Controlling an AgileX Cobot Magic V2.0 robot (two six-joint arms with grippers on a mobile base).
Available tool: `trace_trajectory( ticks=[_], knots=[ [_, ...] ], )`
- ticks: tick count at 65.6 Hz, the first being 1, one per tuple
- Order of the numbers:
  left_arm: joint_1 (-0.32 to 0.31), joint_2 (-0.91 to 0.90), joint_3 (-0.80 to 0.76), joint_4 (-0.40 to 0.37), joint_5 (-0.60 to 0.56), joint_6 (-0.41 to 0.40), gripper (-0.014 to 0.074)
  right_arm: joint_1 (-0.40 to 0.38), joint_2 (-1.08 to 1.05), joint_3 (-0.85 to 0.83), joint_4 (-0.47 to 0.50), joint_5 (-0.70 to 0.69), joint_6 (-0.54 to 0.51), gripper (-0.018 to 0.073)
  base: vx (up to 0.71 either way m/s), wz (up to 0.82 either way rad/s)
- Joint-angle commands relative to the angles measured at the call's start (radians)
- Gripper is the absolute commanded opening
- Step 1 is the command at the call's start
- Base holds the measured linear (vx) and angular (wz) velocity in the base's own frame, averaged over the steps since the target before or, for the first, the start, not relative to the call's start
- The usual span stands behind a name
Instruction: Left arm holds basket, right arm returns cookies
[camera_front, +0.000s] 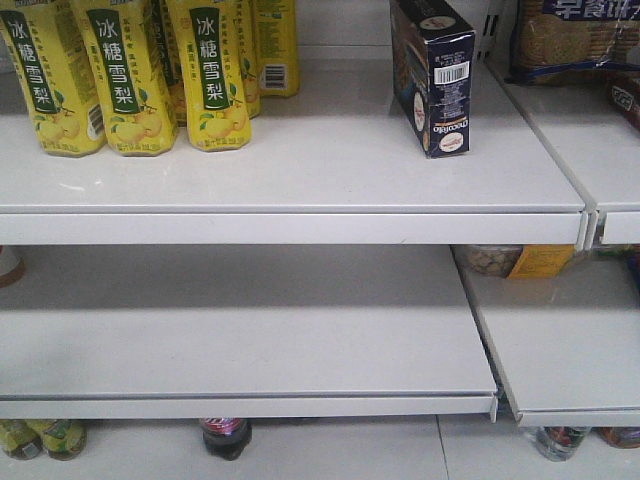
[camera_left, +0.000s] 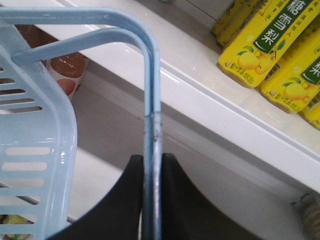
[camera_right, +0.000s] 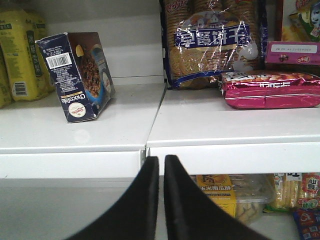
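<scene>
The cookies (camera_front: 433, 78) are a dark navy carton with a white barcode, standing on the upper shelf (camera_front: 300, 160) near its right end. In the right wrist view the cookies (camera_right: 77, 75) lean tilted on that shelf, up and to the left of my right gripper (camera_right: 161, 165), which is shut with nothing in it, in front of the shelf edge. My left gripper (camera_left: 152, 165) is shut on a hoop handle of the light blue basket (camera_left: 30, 150), whose slotted side fills the left of that view.
Yellow pear-drink cartons (camera_front: 130, 75) stand at the upper shelf's left. A biscuit pack (camera_right: 212, 42) and a pink packet (camera_right: 272, 90) sit on the neighbouring shelf to the right. The lower shelf (camera_front: 240, 330) and bottles (camera_front: 225, 435) beneath it show in front.
</scene>
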Motion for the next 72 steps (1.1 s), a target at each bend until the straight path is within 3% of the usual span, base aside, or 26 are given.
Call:
trace_trajectory(
  ticks=[1,25,48,72],
  knots=[
    [0.002,0.010,-0.028,0.023,-0.112,0.096,-0.0003,-0.001,0.009,-0.024,-0.038,-0.023,-0.010,-0.0008,0.00,0.00],
    [0.002,-0.011,0.231,0.028,-0.463,0.193,-0.0003,-0.001,0.009,-0.024,-0.038,-0.023,-0.010,-0.0008,0.00,0.00],
    [0.002,-0.194,0.341,0.034,-0.444,0.302,-0.0003,-0.001,0.009,-0.024,-0.038,-0.023,-0.010,-0.0008,0.00,0.00],
    [0.002,-0.334,0.449,0.037,-0.436,0.309,-0.0003,-0.001,0.009,-0.024,-0.038,-0.023,-0.010,-0.0008,0.00,0.00]
  ],
)
